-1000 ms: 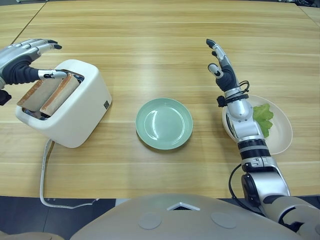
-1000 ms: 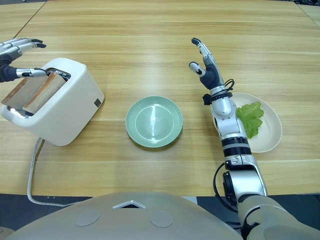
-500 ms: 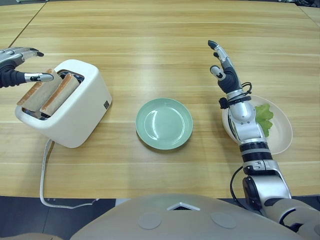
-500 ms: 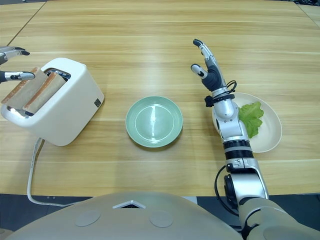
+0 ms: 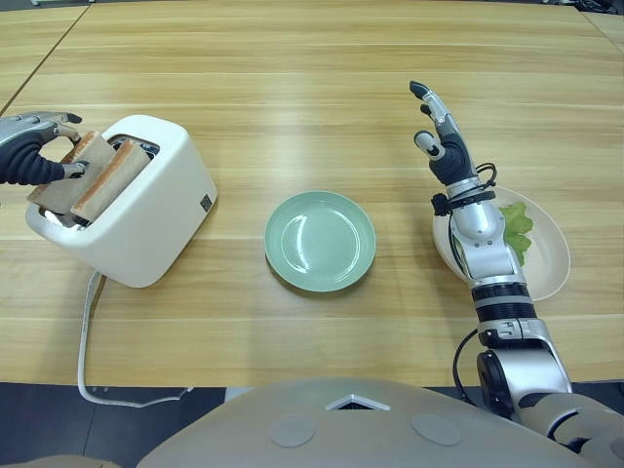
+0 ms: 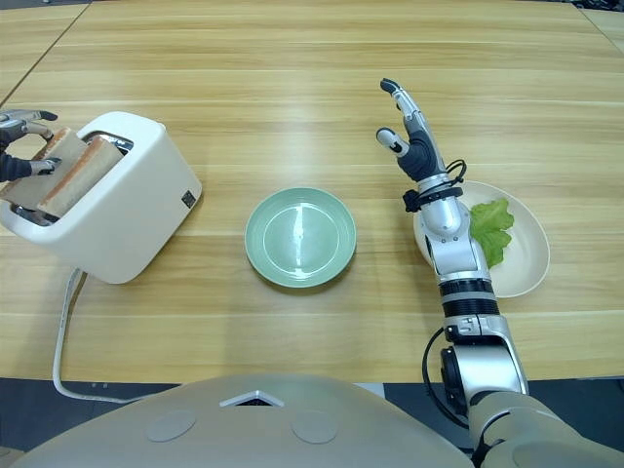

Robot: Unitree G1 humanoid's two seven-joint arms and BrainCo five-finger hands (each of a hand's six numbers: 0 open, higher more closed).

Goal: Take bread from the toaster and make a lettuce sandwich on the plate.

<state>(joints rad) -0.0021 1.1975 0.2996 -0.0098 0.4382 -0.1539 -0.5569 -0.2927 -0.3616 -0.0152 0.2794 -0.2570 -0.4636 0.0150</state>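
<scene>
One bread slice (image 5: 58, 190) in the toaster (image 5: 161, 219), upper left, is pinched by the left robot hand (image 5: 29, 156); best drawn straight upward. Right robot hand (image 5: 444, 136) hangs released.

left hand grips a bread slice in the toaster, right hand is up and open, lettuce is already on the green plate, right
Not the lettuce: it lies in the white dish on the right, not on the green plate, as the left eye view shows. The left hand does grip a bread slice in the toaster, and the right hand is up and open.
</scene>
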